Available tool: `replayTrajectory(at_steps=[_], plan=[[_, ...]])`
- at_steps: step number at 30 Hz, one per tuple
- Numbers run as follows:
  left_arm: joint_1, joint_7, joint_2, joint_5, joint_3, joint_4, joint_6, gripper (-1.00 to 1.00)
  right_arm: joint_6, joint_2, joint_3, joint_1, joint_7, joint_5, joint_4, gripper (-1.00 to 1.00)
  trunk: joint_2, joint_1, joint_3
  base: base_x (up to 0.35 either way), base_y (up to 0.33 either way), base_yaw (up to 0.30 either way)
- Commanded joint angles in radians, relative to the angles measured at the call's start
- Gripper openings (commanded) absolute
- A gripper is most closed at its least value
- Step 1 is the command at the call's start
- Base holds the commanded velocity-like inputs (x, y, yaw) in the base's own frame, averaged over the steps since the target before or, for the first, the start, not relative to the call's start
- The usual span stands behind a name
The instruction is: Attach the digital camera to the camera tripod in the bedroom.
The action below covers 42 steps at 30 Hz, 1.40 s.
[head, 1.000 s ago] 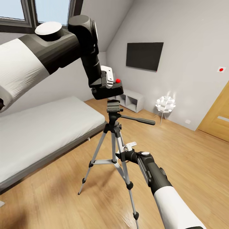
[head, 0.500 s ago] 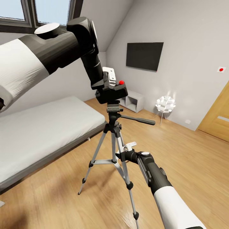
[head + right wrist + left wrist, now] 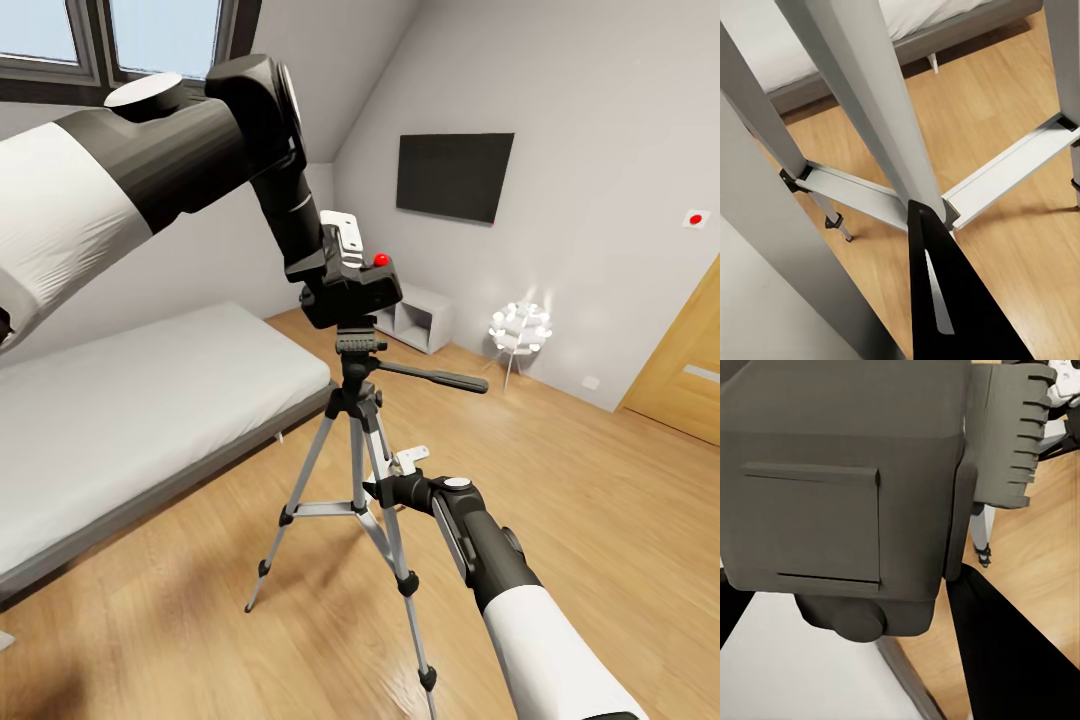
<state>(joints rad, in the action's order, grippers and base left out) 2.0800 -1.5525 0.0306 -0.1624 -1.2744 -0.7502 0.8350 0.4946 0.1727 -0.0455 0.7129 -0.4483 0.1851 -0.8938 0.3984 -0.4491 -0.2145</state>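
The left claw (image 3: 340, 262) is clamped on the rigid little digital camera (image 3: 352, 291), sitting atop the camera tripod (image 3: 358, 420) head at 12 o'clock; looks light, best gripped by its body sides.

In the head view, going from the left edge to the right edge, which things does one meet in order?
White bed with grey frame → black digital camera with red button on the silver-legged camera tripod → black wall TV → white lamp of glowing bulbs → wooden door.
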Motion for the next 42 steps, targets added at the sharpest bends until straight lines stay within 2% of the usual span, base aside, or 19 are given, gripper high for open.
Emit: replayTrajectory(at_steps=[1, 8, 9, 10, 18, 42], plan=[[0.002, -0.009, 0.001, -0.007, -0.002, -0.002, 0.007, -1.00, -0.004, 0.001, 0.001, 0.000, -0.006, 0.071, 0.007, -1.00, 0.002, -0.001, -0.002, 0.000, 0.000, 0.000], [0.002, -0.009, 0.001, 0.009, -0.001, -0.001, 0.007, -1.00, -0.004, 0.001, 0.001, 0.000, -0.006, 0.070, 0.007, -1.00, 0.002, -0.001, -0.002, 0.000, 0.000, 0.000], [0.002, -0.009, 0.004, 0.091, -0.061, 0.004, 0.005, -1.00, -0.005, 0.001, 0.000, 0.000, -0.007, 0.070, 0.009, -1.00, 0.002, -0.001, -0.002, 0.000, 0.000, 0.000], [0.002, -0.009, 0.004, 0.095, -0.075, 0.004, 0.006, -1.00, -0.005, 0.001, 0.000, 0.000, -0.007, 0.070, 0.009, -1.00, 0.002, -0.001, -0.002, 0.000, 0.000, 0.000], [0.002, -0.009, 0.005, 0.106, -0.097, 0.005, 0.004, -1.00, -0.004, 0.001, 0.000, 0.000, -0.007, 0.070, 0.009, -1.00, 0.002, -0.001, -0.002, 0.000, 0.000, 0.000], [0.002, -0.008, 0.005, 0.108, -0.093, -0.004, 0.003, -1.00, -0.004, 0.001, 0.000, 0.000, -0.007, 0.070, 0.009, -1.00, 0.002, -0.001, -0.002, 0.000, 0.000, 0.000]])
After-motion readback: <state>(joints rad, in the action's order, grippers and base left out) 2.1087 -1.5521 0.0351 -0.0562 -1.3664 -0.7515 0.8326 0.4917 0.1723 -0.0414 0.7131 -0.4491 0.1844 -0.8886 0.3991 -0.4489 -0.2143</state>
